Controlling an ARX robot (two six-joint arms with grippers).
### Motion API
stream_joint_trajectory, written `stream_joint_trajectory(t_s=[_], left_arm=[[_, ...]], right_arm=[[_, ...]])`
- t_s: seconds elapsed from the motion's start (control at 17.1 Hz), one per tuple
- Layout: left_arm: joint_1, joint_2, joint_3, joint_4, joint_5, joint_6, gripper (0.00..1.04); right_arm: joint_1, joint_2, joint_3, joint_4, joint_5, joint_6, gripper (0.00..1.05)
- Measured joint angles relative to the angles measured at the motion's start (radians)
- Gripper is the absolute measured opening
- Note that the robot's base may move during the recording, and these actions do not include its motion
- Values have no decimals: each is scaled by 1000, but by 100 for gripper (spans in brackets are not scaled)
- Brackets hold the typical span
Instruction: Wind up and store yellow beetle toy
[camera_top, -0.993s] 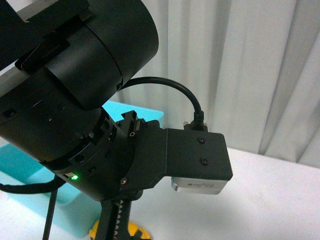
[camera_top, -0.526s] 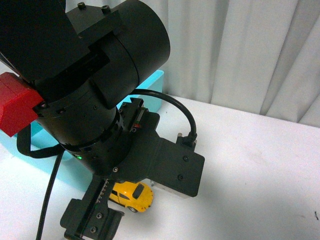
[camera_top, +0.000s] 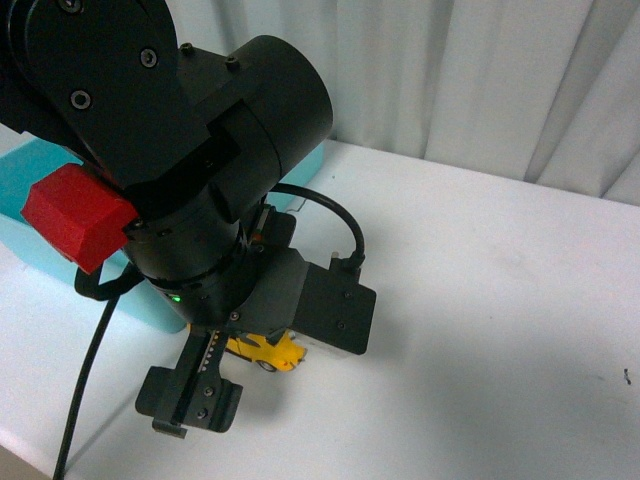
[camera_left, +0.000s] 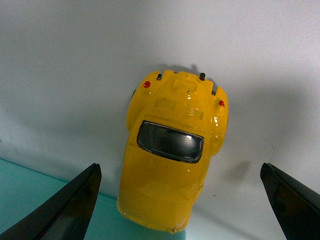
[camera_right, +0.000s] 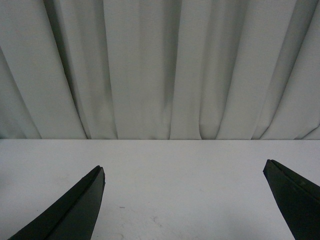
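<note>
Left gripper (camera_left: 180, 172) above the beetle (camera_left: 170, 165)
We hold its jaws wide, straddling the beetle at the table's (camera_top: 480, 290) near left beside the teal tray (camera_top: 15, 180); its long axis crosses the jaw line, flanks exposed.

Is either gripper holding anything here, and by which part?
Nothing is held. Left gripper open, not touching the yellow beetle toy; right gripper open, empty.

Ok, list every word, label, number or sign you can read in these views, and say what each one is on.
No text can be read in any view.
The yellow beetle toy shows no lettering or number plate.
The red block on the arm is plain.
</note>
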Motion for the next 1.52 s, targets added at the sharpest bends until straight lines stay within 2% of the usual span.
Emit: stream_joint_trajectory(t_s=[0.23, 0.53, 0.7, 0.82, 1.05, 1.17, 1.29, 1.4, 1.52], left_arm=[[10, 37, -2, 34, -16, -59, 97], [18, 51, -2, 65, -34, -69, 49], [8, 34, 0, 54, -10, -10, 41], [-5, 20, 2, 17, 49, -19, 41], [-10, -135, 55, -42, 309, -178, 41], [64, -259, 107, 10, 446, -286, 41], [178, -341, 132, 74, 507, -394, 41], [307, -350, 151, 145, 466, -493, 41], [453, -287, 167, 174, 331, -590, 41]], right_arm=[[0, 0, 0, 0, 0, 0, 98], [0, 0, 0, 0, 0, 0, 98], [0, 0, 0, 0, 0, 0, 98], [0, 0, 0, 0, 0, 0, 98], [0, 0, 0, 0, 0, 0, 98], [0, 0, 0, 0, 0, 0, 98], [0, 0, 0, 0, 0, 0, 98], [0, 0, 0, 0, 0, 0, 98], [0, 0, 0, 0, 0, 0, 98]])
